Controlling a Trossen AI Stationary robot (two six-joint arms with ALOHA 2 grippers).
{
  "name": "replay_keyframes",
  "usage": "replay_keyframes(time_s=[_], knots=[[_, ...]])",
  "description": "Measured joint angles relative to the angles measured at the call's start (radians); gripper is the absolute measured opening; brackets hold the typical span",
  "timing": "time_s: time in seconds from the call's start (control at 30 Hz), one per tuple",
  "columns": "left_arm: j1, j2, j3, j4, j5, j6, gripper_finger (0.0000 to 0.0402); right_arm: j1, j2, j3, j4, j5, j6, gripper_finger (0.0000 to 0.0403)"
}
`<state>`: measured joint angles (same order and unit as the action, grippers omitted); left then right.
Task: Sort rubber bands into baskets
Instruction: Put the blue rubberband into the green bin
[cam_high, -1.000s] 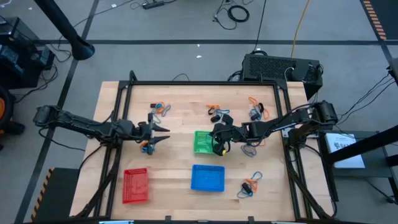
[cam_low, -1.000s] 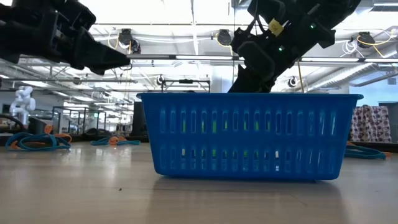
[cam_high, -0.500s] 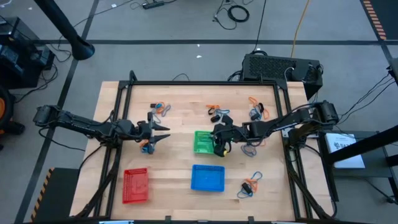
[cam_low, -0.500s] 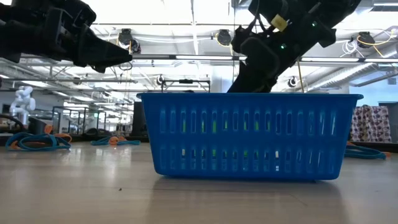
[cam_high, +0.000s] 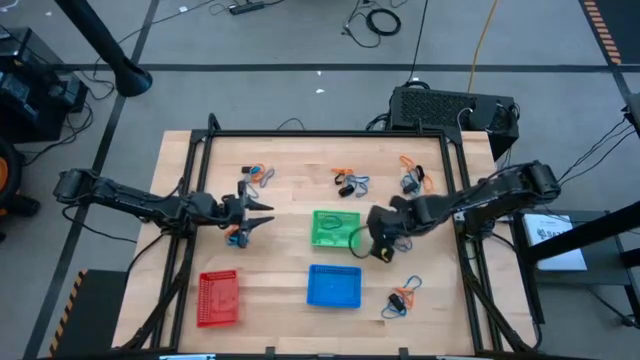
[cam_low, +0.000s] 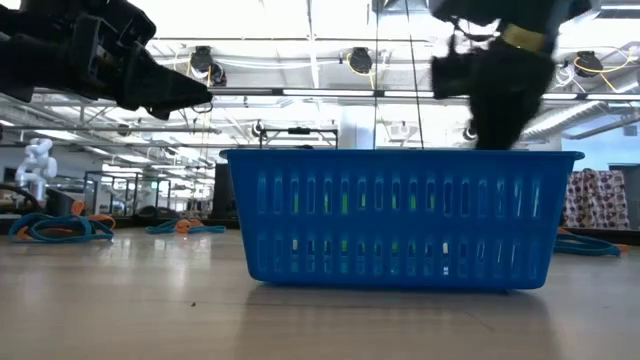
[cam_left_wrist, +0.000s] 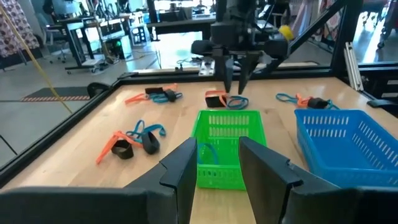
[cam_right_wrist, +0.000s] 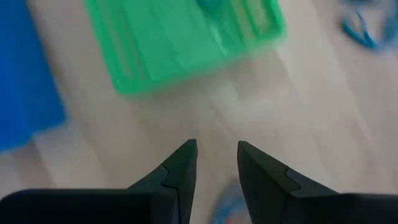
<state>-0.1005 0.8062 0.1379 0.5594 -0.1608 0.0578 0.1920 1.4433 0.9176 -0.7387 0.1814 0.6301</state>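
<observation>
Motion blur smears the green plastic mesh basket (cam_right_wrist: 186, 43) in the right wrist view; the low view's blue plastic mesh basket (cam_low: 400, 215) hides most of what lies behind it.

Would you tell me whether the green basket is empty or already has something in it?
Not empty: the green basket holds a blue rubber band, seen in the left wrist view.

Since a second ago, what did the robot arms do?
The right gripper pulled away from over the green basket toward its own side, fingers now apart and empty, leaving a blue band in that basket. The left gripper and the blue basket and red basket stayed put.
</observation>
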Motion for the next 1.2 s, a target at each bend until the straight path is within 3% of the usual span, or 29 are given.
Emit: replay_keyframes(time_s=[0.13,0.37,0.5,1.0,1.2], knots=[[0.0,0.018,0.0,0.0,0.0,-0.025,0.0127,0.076,0.01,-0.009,-0.084,0.099,0.164,0.0109],[0.0,0.039,0.0,0.012,0.0,-0.025,0.0127,0.124,0.01,-0.123,-0.045,0.116,0.284,0.0109],[0.0,0.039,0.0,0.023,0.0,-0.024,0.0127,0.102,0.01,-0.162,-0.004,0.152,0.275,0.0109],[0.0,0.039,0.0,0.039,0.0,-0.016,0.0127,0.073,0.011,-0.278,0.185,0.126,0.151,0.0108],[0.0,0.039,0.0,0.053,0.0,-0.016,0.0127,0.043,0.01,-0.288,0.194,0.098,0.124,0.0064]])
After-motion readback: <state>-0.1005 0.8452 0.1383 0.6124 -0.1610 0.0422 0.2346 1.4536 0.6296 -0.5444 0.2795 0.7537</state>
